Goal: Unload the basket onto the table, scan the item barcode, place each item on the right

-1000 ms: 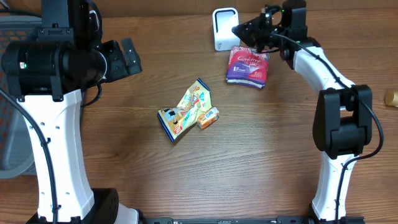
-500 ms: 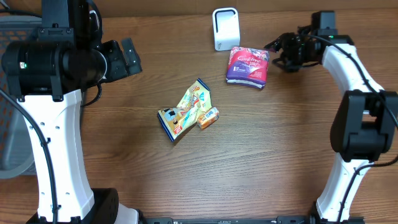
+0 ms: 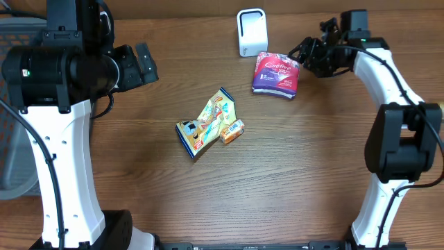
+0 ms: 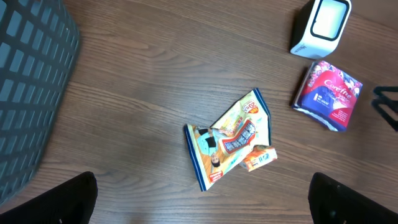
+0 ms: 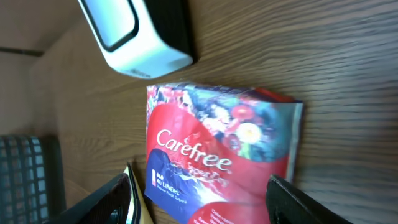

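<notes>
Two grippers show, and both stand with their fingers spread and nothing between them. The right gripper (image 3: 306, 55) hangs at the far side of the table (image 3: 291, 180), just to the right of the Carefree pack (image 3: 276, 73) — close to its edge, and from overhead a fingertip overlaps its upper right corner. In its own wrist view the dark fingers (image 5: 118, 199) sit at the lower corners of the picture, and the pack lies untouched on the wood ahead of them. That pack, red and purple with its white lettering face up, lies flat just in front of the white scanner (image 3: 252, 31), which stands upright near the table's far edge; whether the two touch I cannot tell. The left gripper (image 3: 142, 62) is well above the left part of the table, apart from everything. Its wrist view looks down on a crumpled yellow snack bag (image 4: 227, 138) near the table's middle, with a small orange packet (image 4: 259, 158) touching the bag's lower right edge. A grey mesh basket (image 4: 31, 93) fills the left of that view — on the table, at its left side.
</notes>
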